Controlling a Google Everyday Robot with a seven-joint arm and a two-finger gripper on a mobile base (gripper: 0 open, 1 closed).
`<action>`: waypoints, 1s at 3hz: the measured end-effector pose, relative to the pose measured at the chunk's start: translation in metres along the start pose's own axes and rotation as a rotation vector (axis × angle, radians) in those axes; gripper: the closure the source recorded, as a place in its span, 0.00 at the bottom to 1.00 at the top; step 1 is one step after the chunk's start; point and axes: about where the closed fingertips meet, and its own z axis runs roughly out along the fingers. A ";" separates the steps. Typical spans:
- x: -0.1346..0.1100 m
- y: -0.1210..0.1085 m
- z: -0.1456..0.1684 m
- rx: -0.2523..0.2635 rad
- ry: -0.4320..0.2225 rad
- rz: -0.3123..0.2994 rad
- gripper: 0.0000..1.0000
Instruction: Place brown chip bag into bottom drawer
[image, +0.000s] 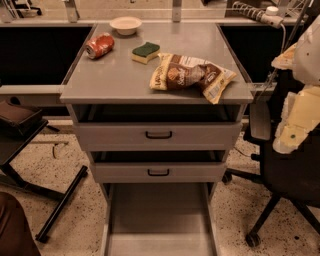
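Bag (192, 75) on cab top (115, 77): prob. light, crinkly, slippery; pinch cream end. Gripper (290, 136) far right, open. Drawer (160, 220) open.

Single camera, set high in front of the cabinet (115, 75), tilted down, fairly near. Cabinet top down to the open bottom drawer (160, 215) fills mid-frame. Gripper (296, 122) hangs at the right edge, over the office chair (290, 175).
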 end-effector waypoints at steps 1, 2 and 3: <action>-0.004 -0.004 0.001 0.011 -0.015 0.000 0.00; -0.032 -0.031 0.027 0.039 -0.057 -0.033 0.00; -0.059 -0.090 0.061 0.103 -0.114 0.025 0.00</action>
